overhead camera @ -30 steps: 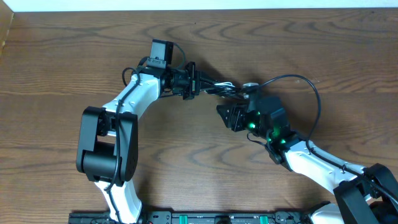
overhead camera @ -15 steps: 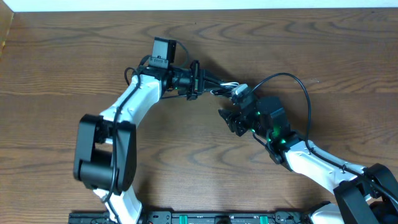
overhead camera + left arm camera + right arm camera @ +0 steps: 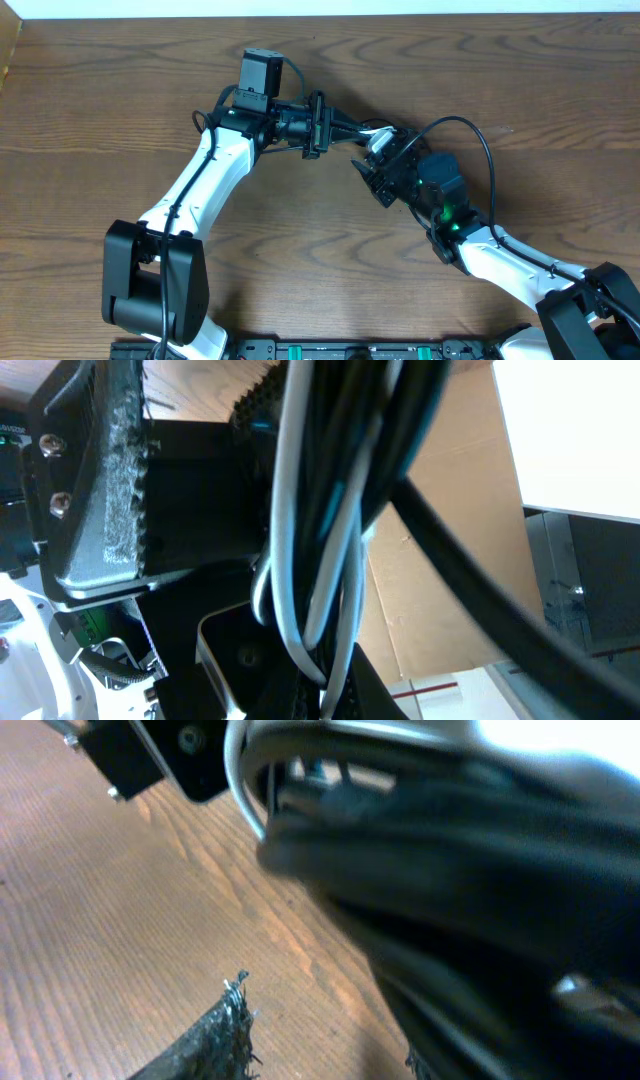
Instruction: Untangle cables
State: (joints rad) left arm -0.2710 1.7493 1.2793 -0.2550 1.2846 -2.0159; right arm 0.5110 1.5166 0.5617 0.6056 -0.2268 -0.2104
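Observation:
The cables (image 3: 352, 131) hang as a short black-and-white bundle between the two grippers, above the middle of the table. My left gripper (image 3: 328, 122) is shut on their left end. In the left wrist view, black cables (image 3: 400, 420) and a white cable (image 3: 285, 560) run down into the pinched left gripper (image 3: 325, 695). My right gripper (image 3: 378, 170) is just right of and below the bundle, at its loose right end. In the right wrist view the right gripper (image 3: 325, 1040) stands open. Bare wood shows beside one fingertip (image 3: 225, 1020), and blurred black cables (image 3: 450, 870) cover the other side.
The right arm's own thick black wire (image 3: 492, 150) loops above its wrist. The wooden table (image 3: 100, 110) spreads wide on all sides. A black rail (image 3: 350, 350) runs along the front edge. The left arm's camera block (image 3: 260, 72) sticks up behind its wrist.
The left arm has stretched further up and right, keeping its hold on the cables. The right gripper has risen towards the bundle's right end, and its jaws have narrowed a little.

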